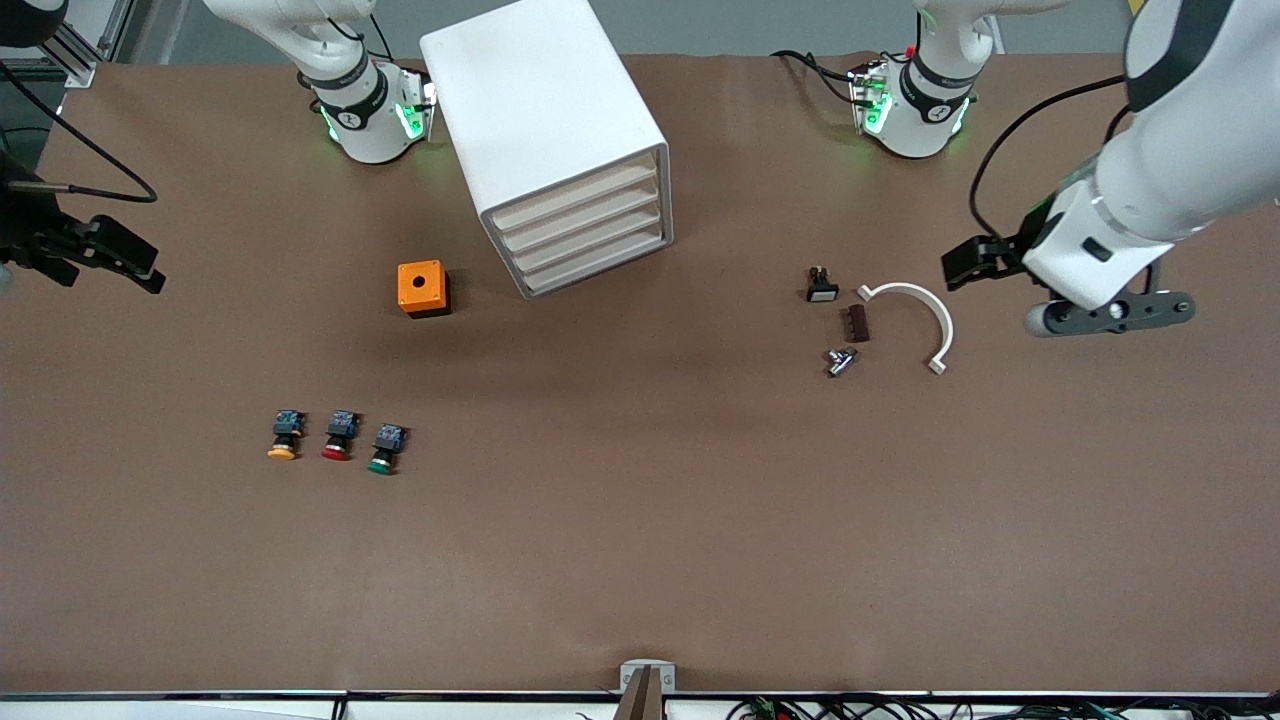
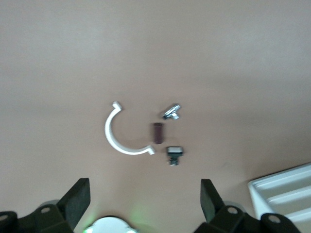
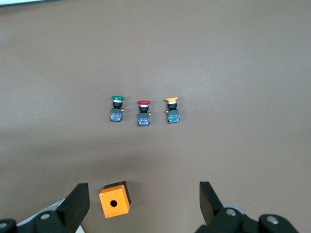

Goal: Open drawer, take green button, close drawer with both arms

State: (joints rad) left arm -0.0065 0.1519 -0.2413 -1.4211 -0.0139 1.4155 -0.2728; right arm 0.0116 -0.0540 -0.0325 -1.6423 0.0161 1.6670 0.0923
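You see both hands spread: left hand [image 1: 975, 262] at right edge, right hand [image 1: 110, 262] at left edge, drawer [image 1: 592, 233] closed, green button [image 1: 384, 449] lower left

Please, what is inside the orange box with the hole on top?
The orange box has one round hole; through it only darkness shows. Its contents are covered by its walls. Both grippers hang open above the table.

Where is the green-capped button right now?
The green button lies on the table, last in a row beside the red button, nearer the front camera than the orange box.

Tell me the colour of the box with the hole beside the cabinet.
Orange box, clearest in the front view.
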